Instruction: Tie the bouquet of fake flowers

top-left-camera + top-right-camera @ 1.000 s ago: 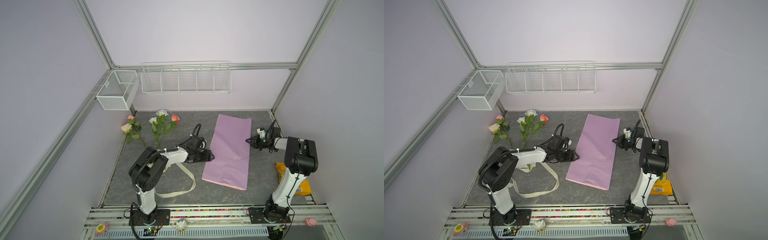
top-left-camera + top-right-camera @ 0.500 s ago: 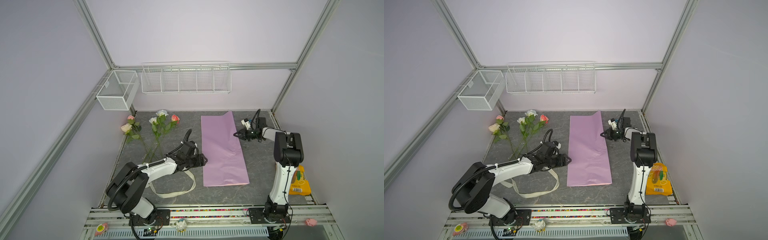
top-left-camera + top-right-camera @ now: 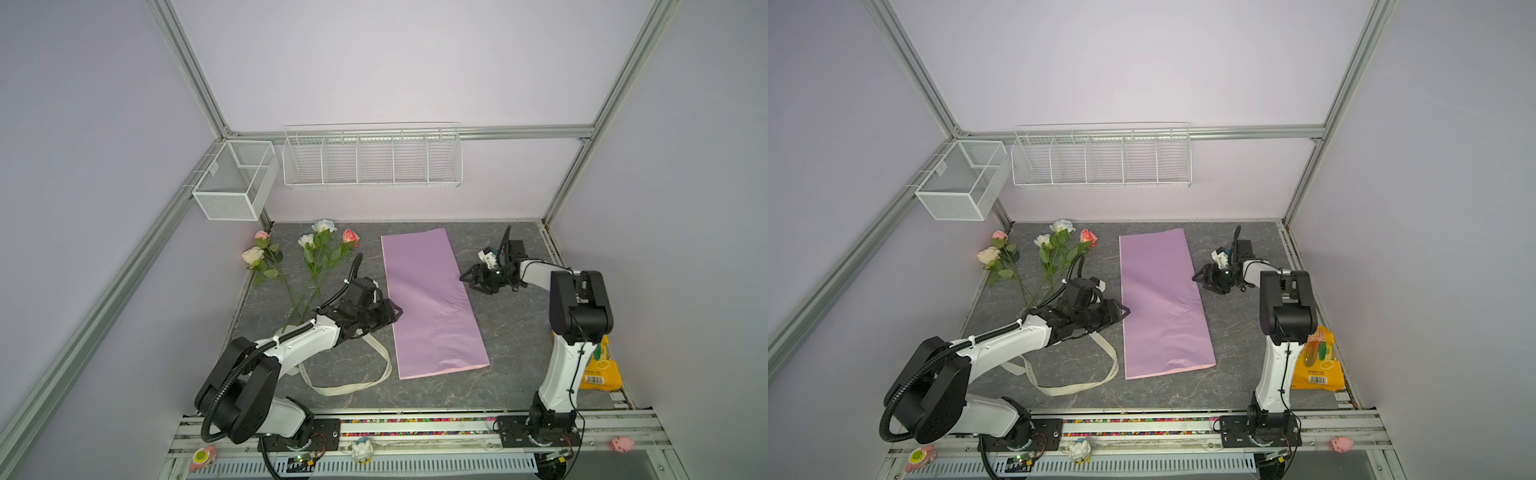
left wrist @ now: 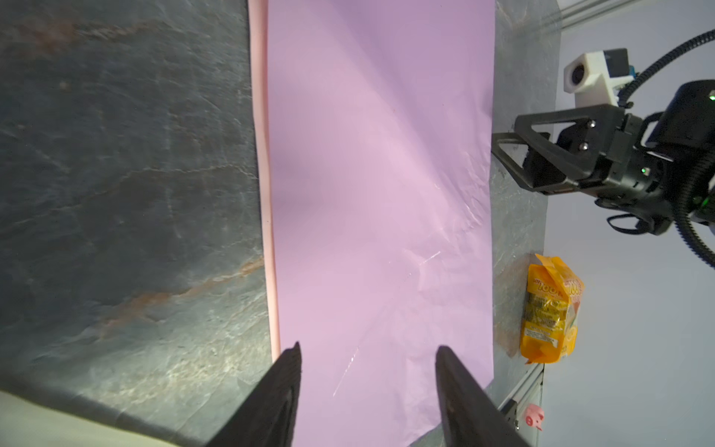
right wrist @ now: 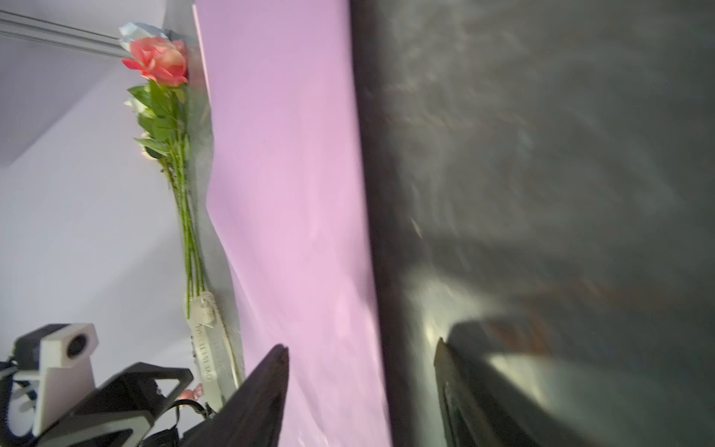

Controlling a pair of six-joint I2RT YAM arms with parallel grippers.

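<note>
Your left arm hides the stem ends of the flowers in both top views, and part of the ribbon runs under it. The bag at the right edge of the table is half covered by the right arm. The right wrist view is smeared with blur. The table there is little more than grey streaks, and only the coral rose shows whole, with the other heads cut off or tucked behind it. You cannot tell from any view whether either gripper's fingertips touch the paper or the table.

The flowers lie loose at the far left of the table, heads toward the back wall, stems slanting toward the left gripper. They are beside the paper, not on it. The left gripper has its jaws spread with nothing between them and sits at the paper's left edge, near the stem ends. Its wrist view shows both fingers over the lilac sheet. The right gripper, jaws likewise spread and empty, sits at the paper's right edge, well apart from the flowers, with the flat sheet between them
</note>
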